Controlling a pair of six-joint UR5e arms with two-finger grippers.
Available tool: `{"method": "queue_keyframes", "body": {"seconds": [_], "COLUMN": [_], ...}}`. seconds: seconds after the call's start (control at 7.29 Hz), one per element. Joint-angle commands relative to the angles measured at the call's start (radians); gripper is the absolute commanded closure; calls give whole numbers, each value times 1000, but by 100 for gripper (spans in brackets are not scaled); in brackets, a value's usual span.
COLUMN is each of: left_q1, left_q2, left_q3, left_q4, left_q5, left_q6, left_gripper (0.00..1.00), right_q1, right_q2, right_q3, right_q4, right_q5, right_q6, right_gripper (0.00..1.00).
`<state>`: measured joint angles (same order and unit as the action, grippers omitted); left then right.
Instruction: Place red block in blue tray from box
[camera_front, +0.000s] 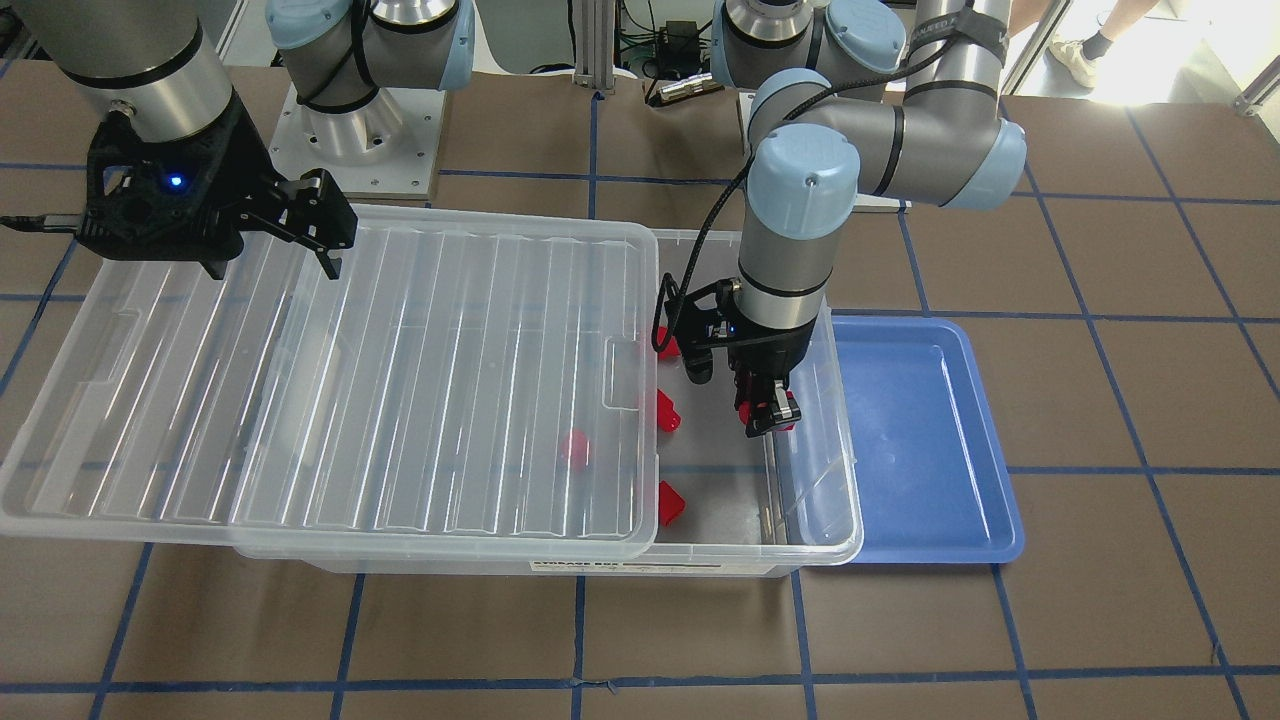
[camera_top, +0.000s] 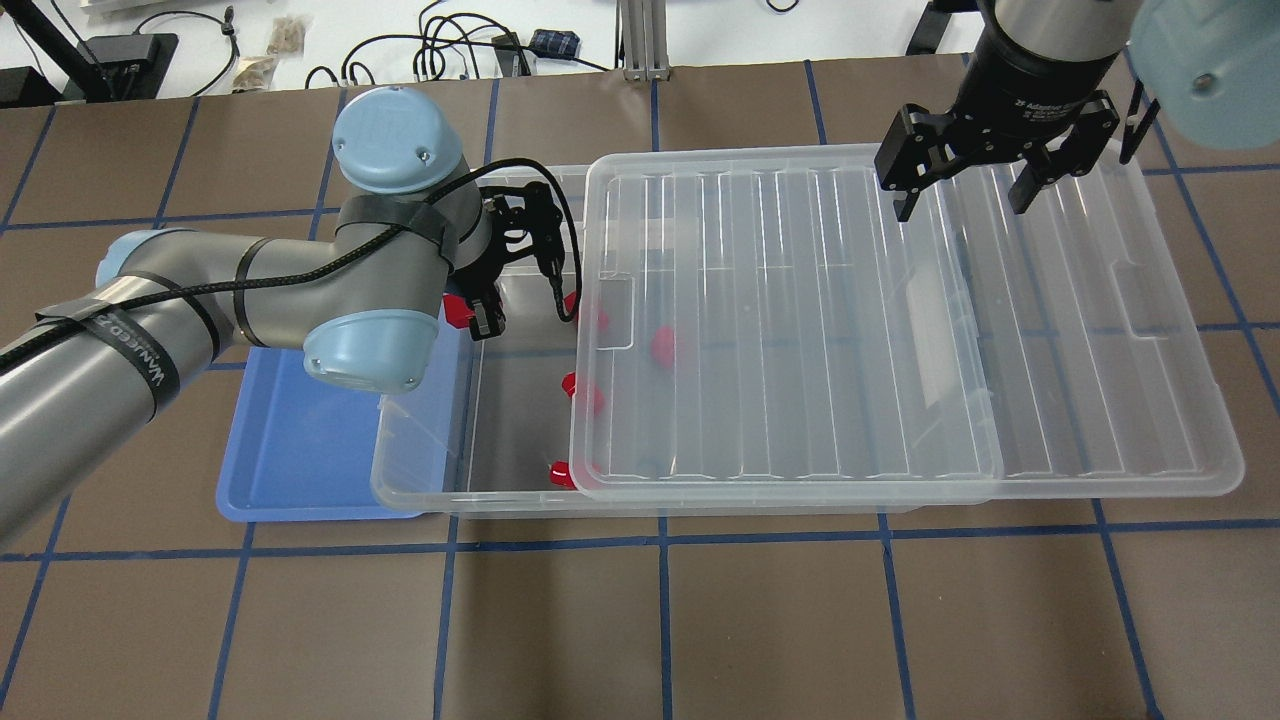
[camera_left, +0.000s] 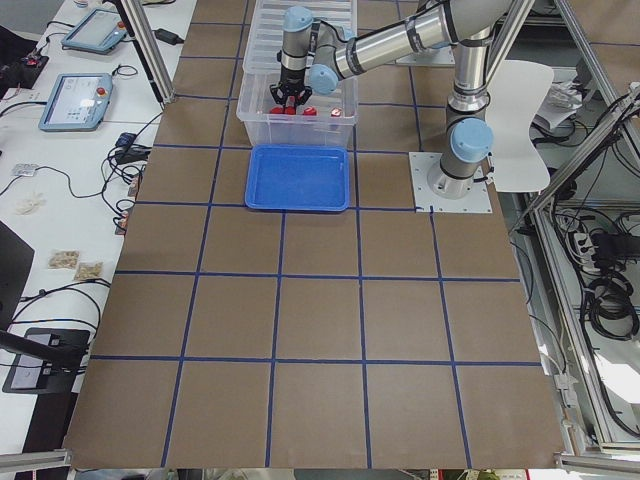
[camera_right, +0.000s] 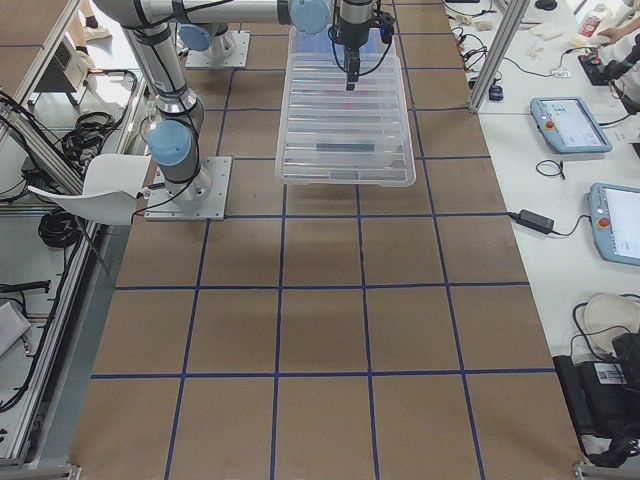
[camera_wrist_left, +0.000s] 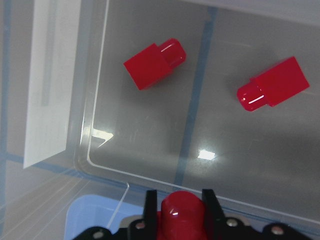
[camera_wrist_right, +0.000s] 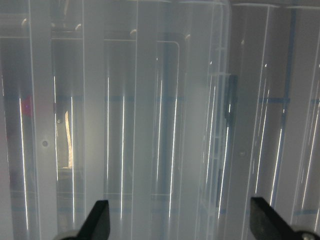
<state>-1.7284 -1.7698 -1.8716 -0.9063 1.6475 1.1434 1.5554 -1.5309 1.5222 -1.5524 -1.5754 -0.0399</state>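
Observation:
My left gripper (camera_front: 768, 415) is shut on a red block (camera_wrist_left: 181, 212) and holds it over the open end of the clear box (camera_front: 700, 555), close to the wall on the blue tray's side. It also shows in the overhead view (camera_top: 470, 315). The blue tray (camera_front: 930, 440) lies on the table right against that end of the box. Three more red blocks (camera_wrist_left: 155, 62) (camera_wrist_left: 272, 84) lie on the box floor below. Another (camera_front: 575, 447) shows through the ribbed lid (camera_front: 400, 380). My right gripper (camera_top: 962, 195) is open and empty well above the lid.
The lid is slid off towards my right arm's side and overhangs that end of the box. The box's side wall (camera_front: 845, 470) stands between the held block and the tray. The table is brown with blue tape lines.

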Motion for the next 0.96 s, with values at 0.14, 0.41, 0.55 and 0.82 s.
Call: {"method": "queue_keyframes", "body": {"seconds": [0.14, 0.41, 0.55, 0.82], "left_q1": [1, 24, 59, 149], "left_q2": [97, 139, 159, 170], "left_q3": [3, 2, 3, 3], "left_q4": [-23, -51, -72, -111], "left_q5": [-3, 0, 5, 9], "left_q6": [-381, -430, -553, -700], "left_gripper": [99, 99, 99, 99], "right_q1": [0, 0, 0, 0], "right_q2": [0, 0, 0, -2], "right_q3": [0, -2, -4, -7], "right_q4": [0, 0, 0, 1], "right_q5": [0, 0, 2, 3], "right_q6": [0, 0, 0, 8], "right_gripper": [0, 0, 0, 0]}}
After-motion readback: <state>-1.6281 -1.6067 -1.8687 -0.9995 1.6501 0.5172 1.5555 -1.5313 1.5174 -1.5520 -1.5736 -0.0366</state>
